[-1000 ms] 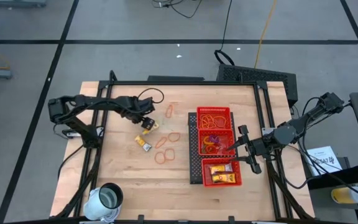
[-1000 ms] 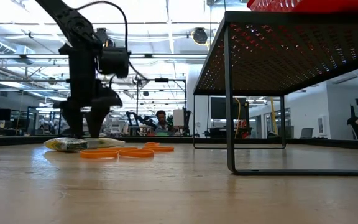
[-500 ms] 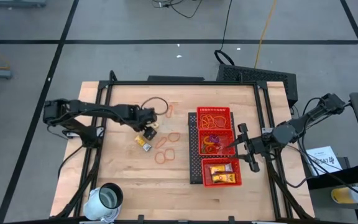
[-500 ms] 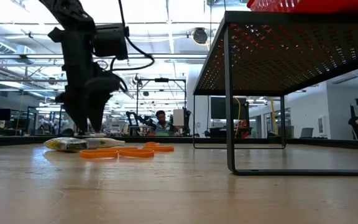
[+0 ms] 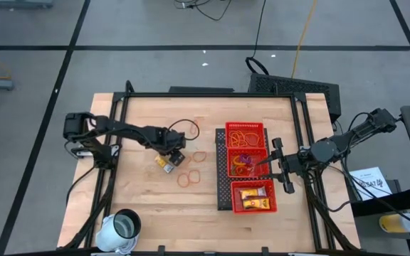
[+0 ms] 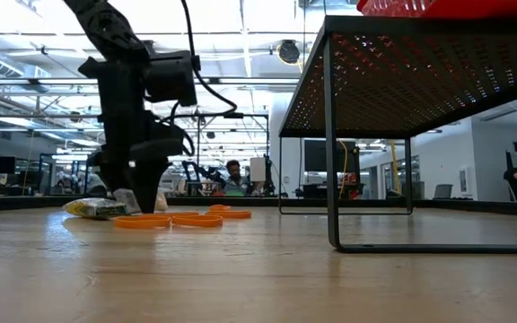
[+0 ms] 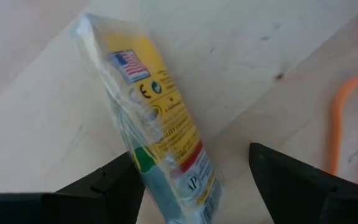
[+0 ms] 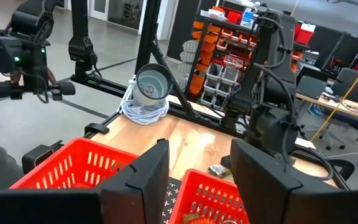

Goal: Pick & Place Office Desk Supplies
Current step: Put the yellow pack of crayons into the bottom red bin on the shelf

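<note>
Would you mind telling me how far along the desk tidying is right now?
Done: the red tray already holds bands, clips and packets. In hand: the open left pincer straddles a yellow packet on the table. Left: that packet, another, and several rubber bands. The right pincer hovers over the tray.

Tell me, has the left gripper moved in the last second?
Yes. In the high view the left gripper has shifted toward the red tray and down over a yellow packet on the table.
</note>
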